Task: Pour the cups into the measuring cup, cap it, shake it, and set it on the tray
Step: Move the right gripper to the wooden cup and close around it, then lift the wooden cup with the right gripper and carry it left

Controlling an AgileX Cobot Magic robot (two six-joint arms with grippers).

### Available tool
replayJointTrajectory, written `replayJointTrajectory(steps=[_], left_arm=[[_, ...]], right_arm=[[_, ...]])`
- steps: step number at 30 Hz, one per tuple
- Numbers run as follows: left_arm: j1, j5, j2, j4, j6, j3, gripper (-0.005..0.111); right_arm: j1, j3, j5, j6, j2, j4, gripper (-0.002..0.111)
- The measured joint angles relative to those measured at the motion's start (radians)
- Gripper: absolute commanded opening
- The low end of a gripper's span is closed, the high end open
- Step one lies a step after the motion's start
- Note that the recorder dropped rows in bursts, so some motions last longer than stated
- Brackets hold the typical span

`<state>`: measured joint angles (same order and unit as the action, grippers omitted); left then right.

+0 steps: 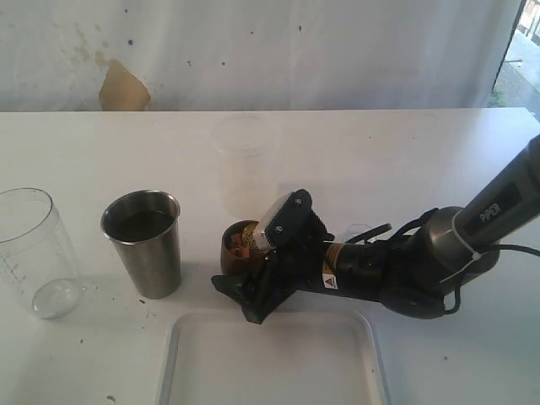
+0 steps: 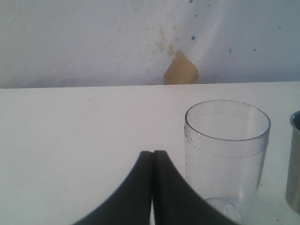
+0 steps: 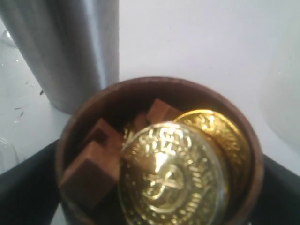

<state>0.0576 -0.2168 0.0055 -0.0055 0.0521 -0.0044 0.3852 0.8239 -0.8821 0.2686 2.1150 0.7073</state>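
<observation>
The right gripper [image 3: 152, 192] lies low along the bench [image 1: 405, 152], reaching in from the right. Its jaws are spread wide to either side of the wooden cup [image 1: 234, 245], which stands near the middle of the bench just beyond the tray's far edge. Whether the pads already press on its wall I cannot tell. The low, sideways approach seems chosen so the cup can be taken by its body and carried level, since it is heaped with gold coins [image 3: 171, 178] and brown blocks [image 3: 91, 168] that would spill at any tilt. The steel tumbler [image 1: 142, 245] stands just left of it, close but apart. The measuring cup [image 1: 38, 253] stands upright and uncapped at the left edge, looking empty and ready to receive. The left gripper [image 2: 152, 161], jaws pressed together on nothing, hangs beside that cup, likely waiting until it needs steadying or capping. The tray [image 1: 270, 363] lies at the near edge, reserved for the last step. Nothing appears poured yet.
</observation>
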Motion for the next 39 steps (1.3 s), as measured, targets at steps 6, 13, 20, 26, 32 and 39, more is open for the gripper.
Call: replayJointTrajectory(steps=[6,13,20,26,32,39], left_arm=[[0.000,0.000,0.000,0.000,0.000,0.000,0.000],[0.000,0.000,0.000,0.000,0.000,0.000,0.000],[0.000,0.000,0.000,0.000,0.000,0.000,0.000],[0.000,0.000,0.000,0.000,0.000,0.000,0.000],[0.000,0.000,0.000,0.000,0.000,0.000,0.000],[0.000,0.000,0.000,0.000,0.000,0.000,0.000]], right_arm=[[0.002,0.000,0.014,0.000,0.002,-0.043,0.081],[0.004,0.010,-0.008,0.000,0.017,-0.080,0.081],[0.004,0.025,-0.010,0.000,0.063,-0.083,0.081],[0.004,0.040,-0.014,0.000,0.065,-0.083,0.081],[0.004,0.046,-0.020,0.003,0.065,-0.083,0.048],[0.004,0.046,-0.012,0.070,0.052,-0.066,0.000]])
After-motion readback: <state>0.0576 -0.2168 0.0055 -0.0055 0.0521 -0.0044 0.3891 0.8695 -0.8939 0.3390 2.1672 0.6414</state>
